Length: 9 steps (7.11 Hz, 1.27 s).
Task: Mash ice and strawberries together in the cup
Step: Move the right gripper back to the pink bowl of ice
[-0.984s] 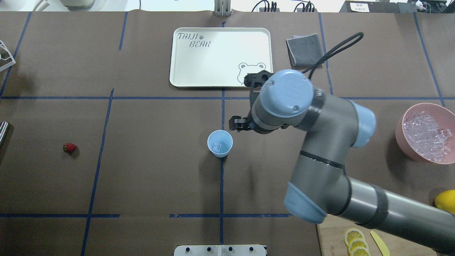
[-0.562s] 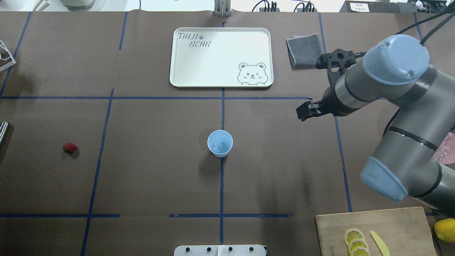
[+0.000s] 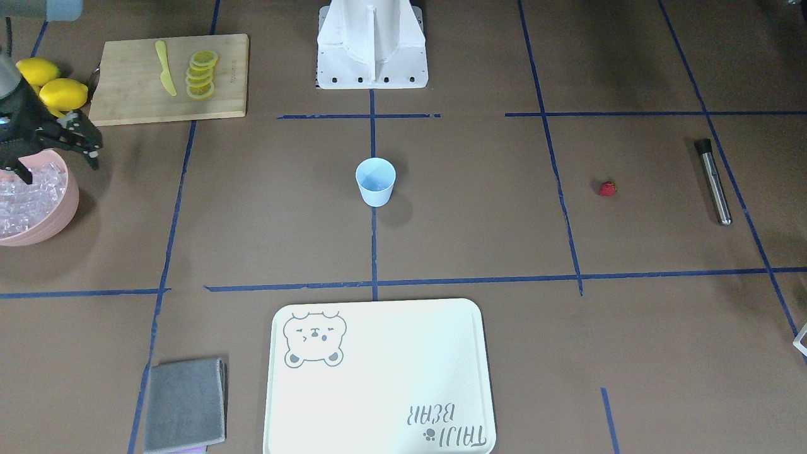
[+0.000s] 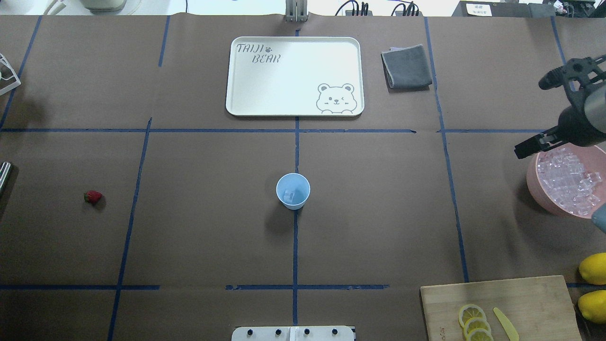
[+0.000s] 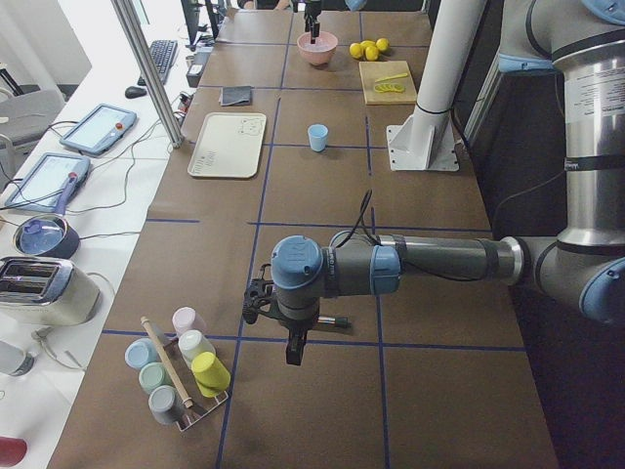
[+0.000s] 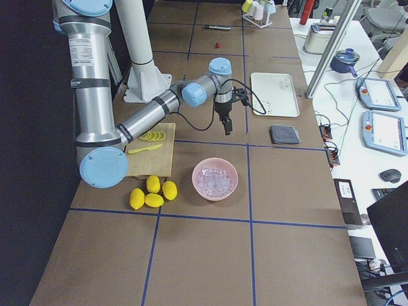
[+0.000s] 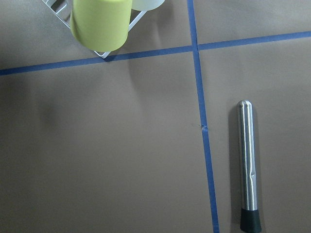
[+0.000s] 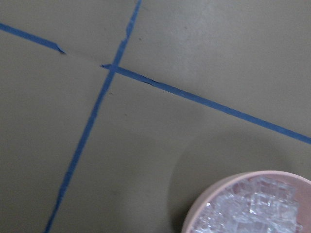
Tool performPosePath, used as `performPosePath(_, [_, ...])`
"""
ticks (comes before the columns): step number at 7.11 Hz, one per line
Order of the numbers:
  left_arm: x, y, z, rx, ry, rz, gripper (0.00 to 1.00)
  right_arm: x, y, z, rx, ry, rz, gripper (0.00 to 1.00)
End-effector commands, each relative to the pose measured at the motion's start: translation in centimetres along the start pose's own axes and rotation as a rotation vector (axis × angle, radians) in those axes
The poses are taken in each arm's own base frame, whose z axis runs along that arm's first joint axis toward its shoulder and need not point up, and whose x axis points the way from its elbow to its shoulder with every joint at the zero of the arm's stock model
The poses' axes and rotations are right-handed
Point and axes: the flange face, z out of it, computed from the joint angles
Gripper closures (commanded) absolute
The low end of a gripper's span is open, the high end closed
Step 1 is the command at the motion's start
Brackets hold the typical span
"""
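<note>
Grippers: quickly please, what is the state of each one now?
Left gripper: open, holding nothing; only the side view shows it.
Right gripper: open, holding nothing, near the pink bowl rim.

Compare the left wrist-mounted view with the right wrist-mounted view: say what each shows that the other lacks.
Only the left wrist-mounted view shows a metal rod with a black tip and a yellow-green cup at the top edge. Only the right wrist-mounted view shows the pink bowl holding ice. Both show the brown table cover crossed by blue tape lines.
</note>
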Motion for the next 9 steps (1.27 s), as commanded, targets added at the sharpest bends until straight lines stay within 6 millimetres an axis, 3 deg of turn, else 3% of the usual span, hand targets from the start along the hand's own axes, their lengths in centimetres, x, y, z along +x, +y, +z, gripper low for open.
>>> performPosePath(1, [0.1, 0.0, -0.1, 0.002, 0.0, 0.003, 0.0, 6.6, 5.4, 4.8, 0.009, 0.004, -0.04, 0.0])
performPosePath(3, [0.1, 0.0, -0.1, 0.003, 0.003, 0.003, 0.0, 10.0, 7.8, 8.8, -0.008, 0.008, -0.033, 0.02])
performPosePath(5, [0.4, -0.1, 0.0, 0.011, 0.039, 0.005, 0.0, 12.3, 9.3, 8.7, -0.04, -0.048, 0.032, 0.06])
performPosePath(9, [0.4, -0.1, 0.0, 0.011, 0.039, 0.005, 0.0, 13.4, 9.5, 10.5, -0.073, -0.046, 0.059, 0.19])
